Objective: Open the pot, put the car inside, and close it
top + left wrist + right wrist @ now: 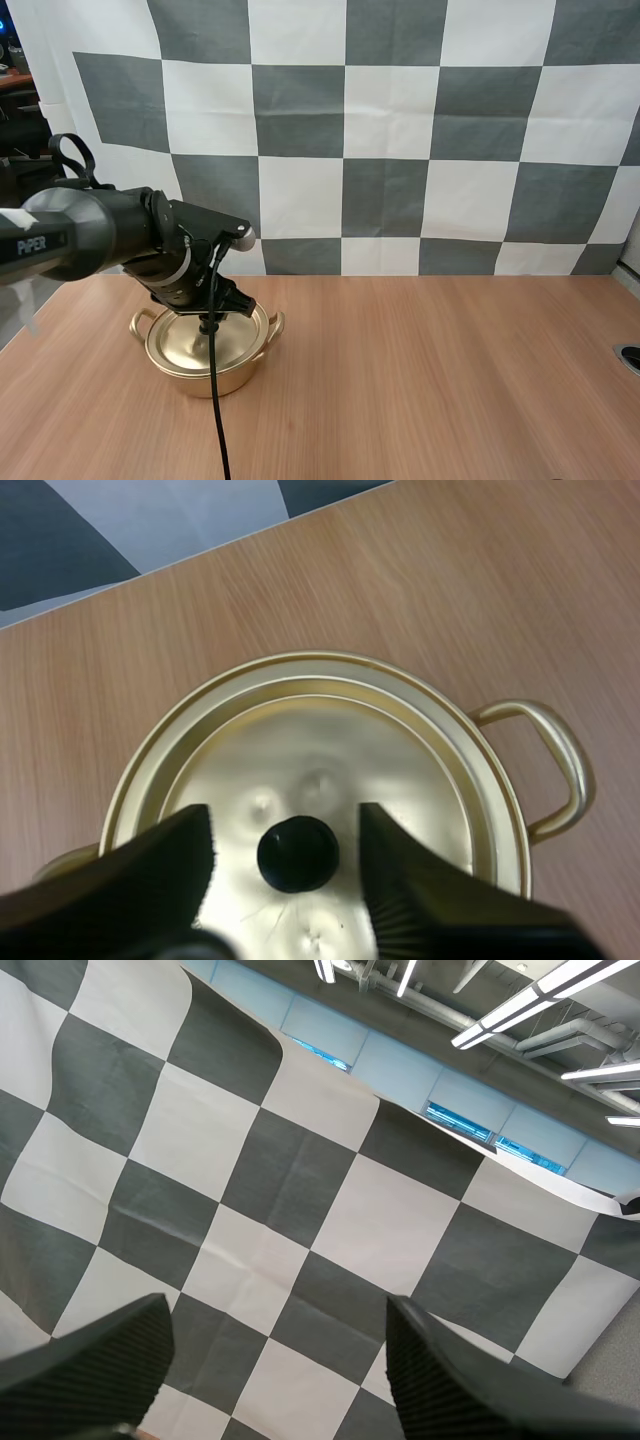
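On the wooden table, toward nine o'clock, sits a round gold metal pot, gold lid on, loop handles lined up nine to three. Left gripper fingers spread either side of the lid's black knob. Right gripper fingers spread, empty.

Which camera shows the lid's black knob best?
The left wrist view: the knob sits between the left gripper's open fingers. In the high view that gripper crowds over it; the right wrist view faces elsewhere.

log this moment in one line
left gripper: open, astride lid knob, not touching | lid: on pot | right gripper: open, empty
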Tool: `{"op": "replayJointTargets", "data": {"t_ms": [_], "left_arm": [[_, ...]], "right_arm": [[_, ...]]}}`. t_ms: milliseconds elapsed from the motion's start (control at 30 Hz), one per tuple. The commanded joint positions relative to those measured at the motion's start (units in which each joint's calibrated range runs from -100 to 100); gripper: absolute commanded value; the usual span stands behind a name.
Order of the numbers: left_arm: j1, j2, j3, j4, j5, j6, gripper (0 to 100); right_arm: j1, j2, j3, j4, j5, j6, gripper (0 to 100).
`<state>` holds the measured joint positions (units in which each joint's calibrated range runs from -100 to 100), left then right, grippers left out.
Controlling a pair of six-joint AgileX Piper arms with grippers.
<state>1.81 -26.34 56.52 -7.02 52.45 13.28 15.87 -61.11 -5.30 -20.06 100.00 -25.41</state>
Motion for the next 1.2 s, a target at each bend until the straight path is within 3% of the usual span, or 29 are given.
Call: {"op": "replayJointTargets", "data": {"t_ms": [0,733,967,1167], "left_arm": [[0.03,0.7,-0.1,0.0,0.2,0.7,100],[0.03,3.9,0.0,0.9,-3.8,2.3,100],[0.03,3.0,-5.2,0.0,7.5,1.9,100],[0.03,1.2,-17.4,-6.7,27.9,2.1,100]], "right_arm": [[0.0,0.0,0.0,0.0,0.0,0.1,100],[0.0,0.0,0.0,0.5,0.0,0.1,100],[0.0,0.0,0.0,1.7,0.0,0.1,100],[0.0,0.0,0.0,2.0,0.0,0.1,100]]}}
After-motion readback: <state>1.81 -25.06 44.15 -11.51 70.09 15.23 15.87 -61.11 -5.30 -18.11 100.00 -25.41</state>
